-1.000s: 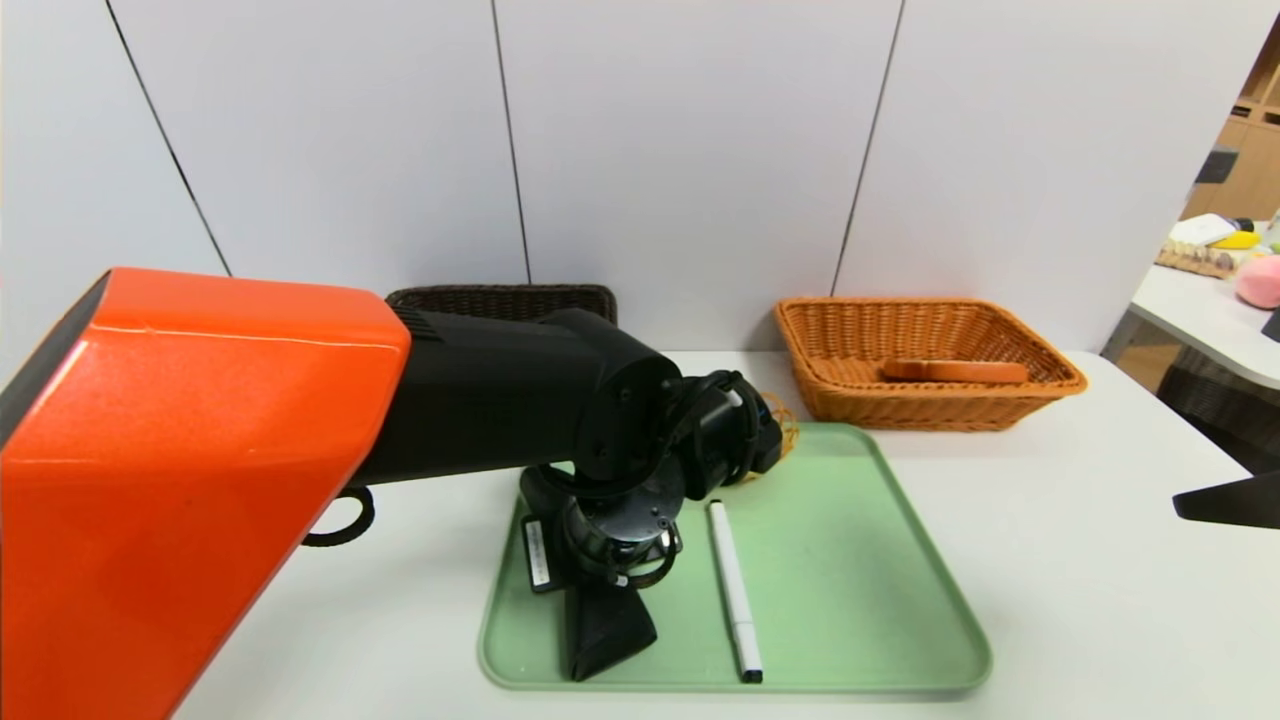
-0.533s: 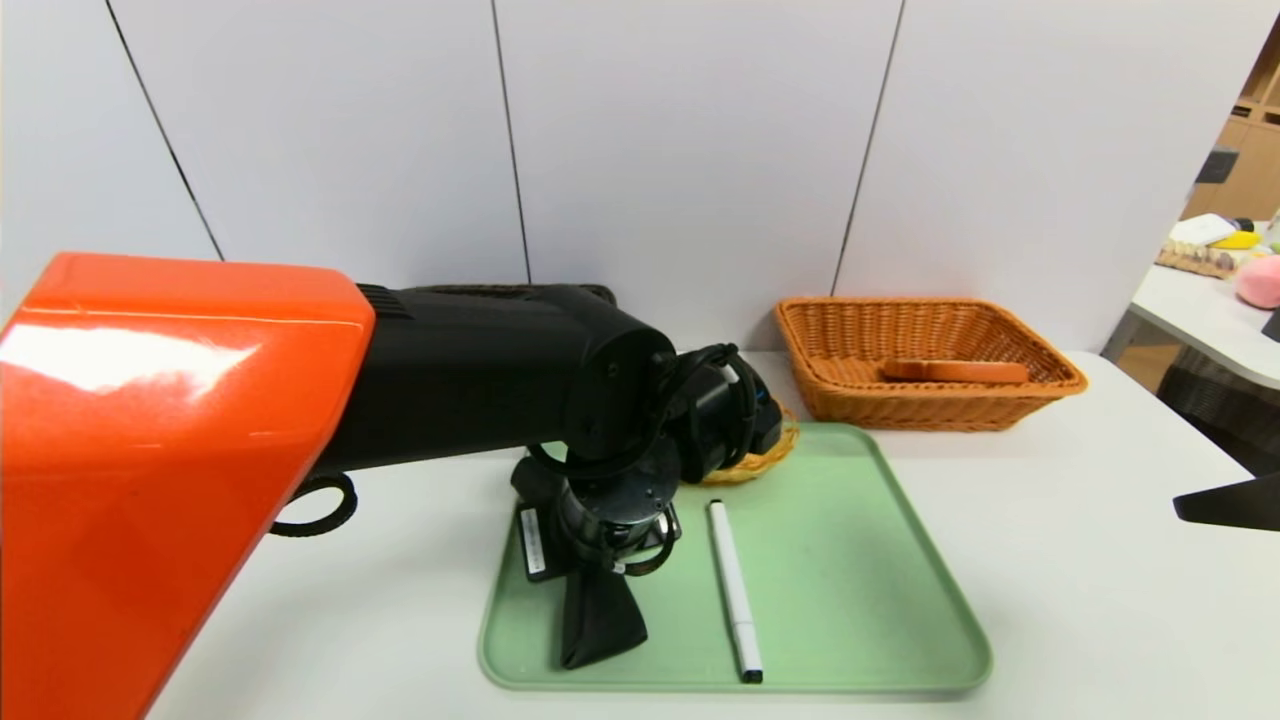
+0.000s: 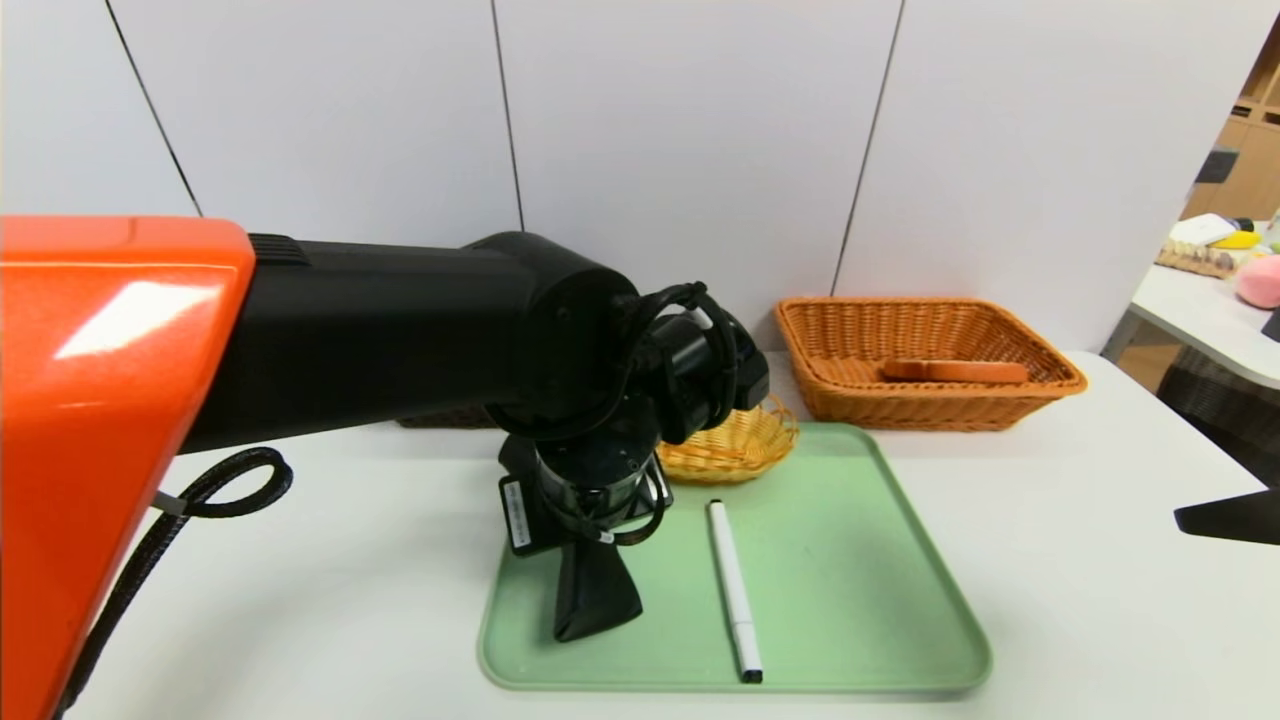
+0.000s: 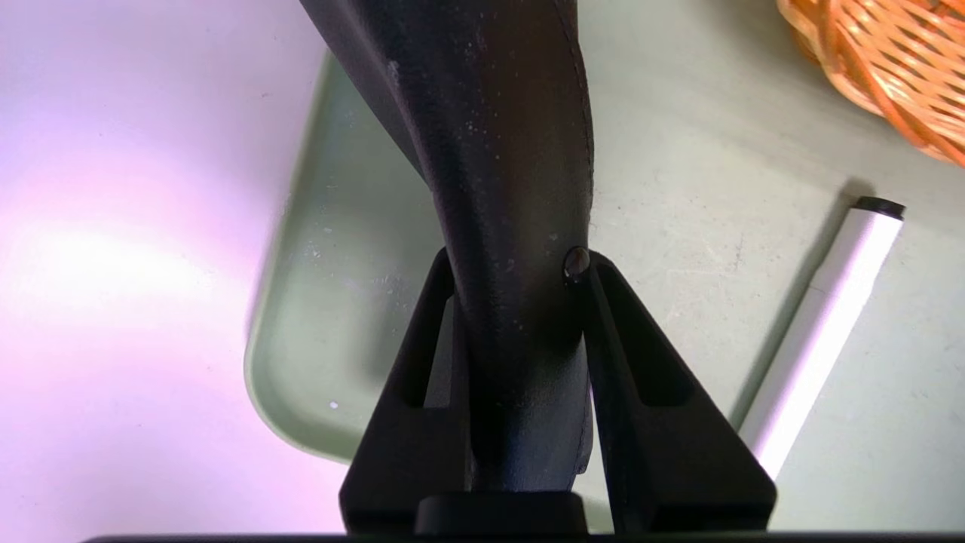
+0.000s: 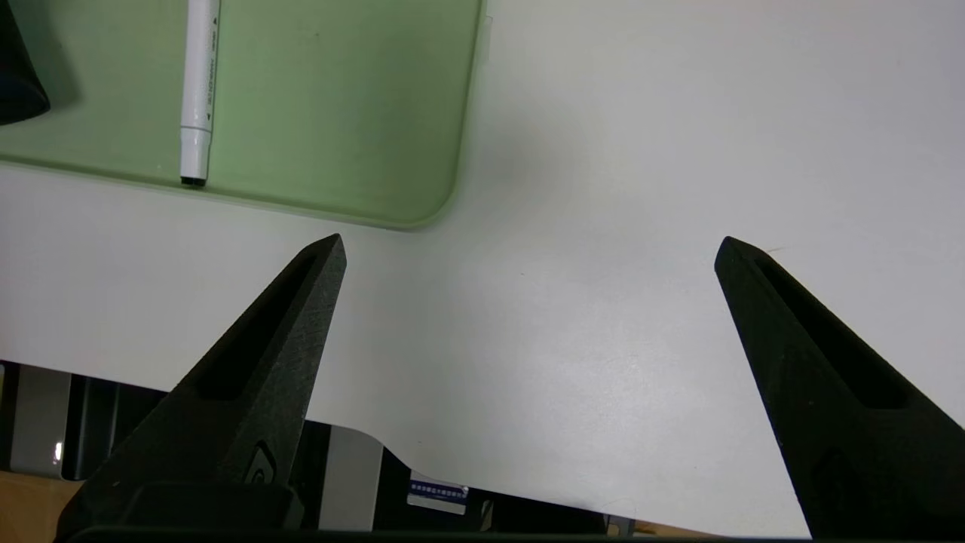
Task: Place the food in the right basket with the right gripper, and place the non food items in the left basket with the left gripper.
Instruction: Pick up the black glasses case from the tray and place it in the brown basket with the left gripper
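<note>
1. Left end effector (image 4: 520, 264) grips the black case (image 4: 513, 151) above the tray (image 3: 850, 684); it looks soft, likely light, liable to fold; mid-body suits.
2. Right end effector (image 5: 531, 249) is open over the counter (image 5: 573, 339).
3. Pen (image 3: 735, 590), on the tray: stiff, may roll; pinch mid-barrel.

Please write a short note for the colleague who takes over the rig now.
Left gripper: closed on a black item, held over the green tray.
Right gripper: open, holding nothing, parked at the right side.
Done: a brown item lies in the right basket.
Left: put the black item, then the white marker from the tray, into the left basket. The left arm mostly hides that basket.
</note>
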Action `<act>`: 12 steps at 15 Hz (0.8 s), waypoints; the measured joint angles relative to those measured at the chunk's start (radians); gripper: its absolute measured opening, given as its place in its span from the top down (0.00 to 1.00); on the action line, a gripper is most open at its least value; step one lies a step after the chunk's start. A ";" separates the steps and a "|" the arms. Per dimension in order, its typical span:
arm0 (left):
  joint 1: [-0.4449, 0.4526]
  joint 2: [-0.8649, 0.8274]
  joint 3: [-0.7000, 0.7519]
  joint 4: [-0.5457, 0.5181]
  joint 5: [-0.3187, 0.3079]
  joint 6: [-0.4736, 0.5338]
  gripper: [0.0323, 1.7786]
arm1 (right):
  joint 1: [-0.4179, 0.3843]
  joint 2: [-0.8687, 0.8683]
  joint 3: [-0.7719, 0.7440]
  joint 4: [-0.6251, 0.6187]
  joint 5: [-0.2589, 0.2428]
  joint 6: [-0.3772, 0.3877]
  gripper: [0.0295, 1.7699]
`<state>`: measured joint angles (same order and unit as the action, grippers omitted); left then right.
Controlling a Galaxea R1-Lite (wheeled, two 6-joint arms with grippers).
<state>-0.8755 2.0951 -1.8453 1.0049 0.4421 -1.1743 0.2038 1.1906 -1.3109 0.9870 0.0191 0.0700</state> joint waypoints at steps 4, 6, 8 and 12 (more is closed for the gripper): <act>-0.006 -0.077 0.026 0.054 -0.042 0.009 0.75 | 0.001 -0.001 0.003 0.000 0.000 0.003 0.04; -0.011 -0.123 0.040 0.060 -0.041 0.029 0.76 | 0.002 -0.002 0.011 0.000 0.000 0.003 0.04; -0.013 -0.169 0.044 0.060 -0.034 0.072 0.76 | 0.003 -0.002 0.015 0.000 0.000 0.003 0.04; -0.007 -0.243 0.030 0.017 0.063 0.156 0.76 | 0.003 -0.007 0.027 0.001 -0.009 0.002 0.04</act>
<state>-0.8821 1.8517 -1.8151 1.0217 0.5047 -1.0187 0.2068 1.1838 -1.2840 0.9877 0.0104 0.0717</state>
